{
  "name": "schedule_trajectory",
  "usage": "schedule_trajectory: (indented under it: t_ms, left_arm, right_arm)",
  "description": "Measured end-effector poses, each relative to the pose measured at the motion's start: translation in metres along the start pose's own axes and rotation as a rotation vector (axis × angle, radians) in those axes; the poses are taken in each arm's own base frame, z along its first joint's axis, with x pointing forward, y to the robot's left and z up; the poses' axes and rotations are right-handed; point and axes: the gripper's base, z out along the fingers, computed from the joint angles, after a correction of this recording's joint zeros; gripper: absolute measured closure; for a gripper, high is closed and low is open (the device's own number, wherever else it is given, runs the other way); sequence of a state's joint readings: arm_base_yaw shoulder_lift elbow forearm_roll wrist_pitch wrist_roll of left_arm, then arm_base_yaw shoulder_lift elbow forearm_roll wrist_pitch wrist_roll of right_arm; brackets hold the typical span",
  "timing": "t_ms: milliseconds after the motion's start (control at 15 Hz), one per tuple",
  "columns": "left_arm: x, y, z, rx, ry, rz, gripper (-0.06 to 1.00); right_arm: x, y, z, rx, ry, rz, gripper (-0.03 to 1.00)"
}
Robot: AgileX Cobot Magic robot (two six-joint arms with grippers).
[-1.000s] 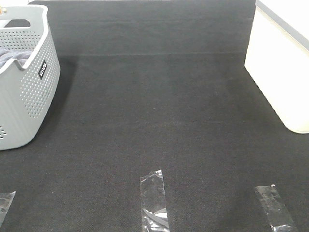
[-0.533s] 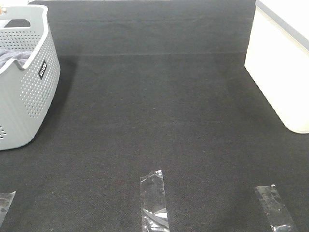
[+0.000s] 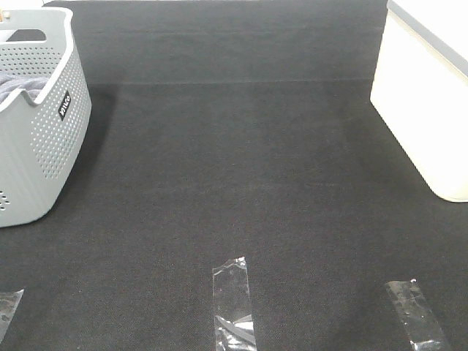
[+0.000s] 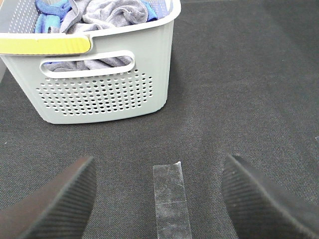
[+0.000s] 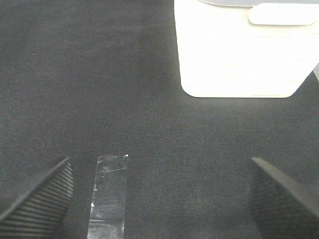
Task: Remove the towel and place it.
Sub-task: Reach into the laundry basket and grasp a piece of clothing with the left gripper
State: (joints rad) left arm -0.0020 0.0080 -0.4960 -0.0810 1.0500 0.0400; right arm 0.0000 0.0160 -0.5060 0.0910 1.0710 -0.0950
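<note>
The grey-lavender towel [image 4: 107,15] lies bunched inside the grey perforated basket [image 4: 99,94], and a fold of the towel [image 3: 16,86] shows over the basket's rim [image 3: 51,80] at the left of the high view. My left gripper [image 4: 158,199] is open, hovering over the black mat short of the basket with a tape strip between its fingers [image 4: 60,204]. My right gripper [image 5: 159,201] is open wide above the mat, some way from a white bin. Neither arm appears in the high view.
A bright blue cloth [image 4: 50,10] sits in the basket beside the towel. A white bin [image 3: 428,102] stands at the right edge and also fills part of the right wrist view [image 5: 239,55]. Clear tape strips [image 3: 234,303] mark the mat's near edge.
</note>
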Motion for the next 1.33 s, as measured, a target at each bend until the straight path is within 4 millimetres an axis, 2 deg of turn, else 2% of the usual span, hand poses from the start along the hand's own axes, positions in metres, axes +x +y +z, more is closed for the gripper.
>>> schedule_trajectory:
  t_ms: [867,1067,1133,1200,1267,1333]
  left_arm:
    - [-0.003,0.001,-0.001,-0.016,-0.009,0.009,0.26]
    - [-0.036,0.01,0.001,-0.116,-0.149,0.078,0.26]
    - [-0.036,0.01,0.001,-0.116,-0.149,0.078,0.26]
    - [-0.058,0.015,0.021,-0.158,-0.153,0.126,0.26]
    - [-0.058,0.015,0.021,-0.158,-0.153,0.126,0.26]
    - [-0.069,0.017,0.036,-0.175,-0.145,0.15,0.26]
  right_arm:
    - [0.0,0.0,0.0,0.0,-0.001,0.0,0.09]
    - [0.0,0.0,0.0,0.0,-0.001,0.0,0.09]
    - [0.0,0.0,0.0,0.0,-0.001,0.0,0.09]
    - [0.0,0.0,0.0,0.0,-0.001,0.0,0.09]
    - [0.0,0.0,0.0,0.0,-0.001,0.0,0.09]
    - [0.0,0.0,0.0,0.0,-0.001,0.0,0.09]
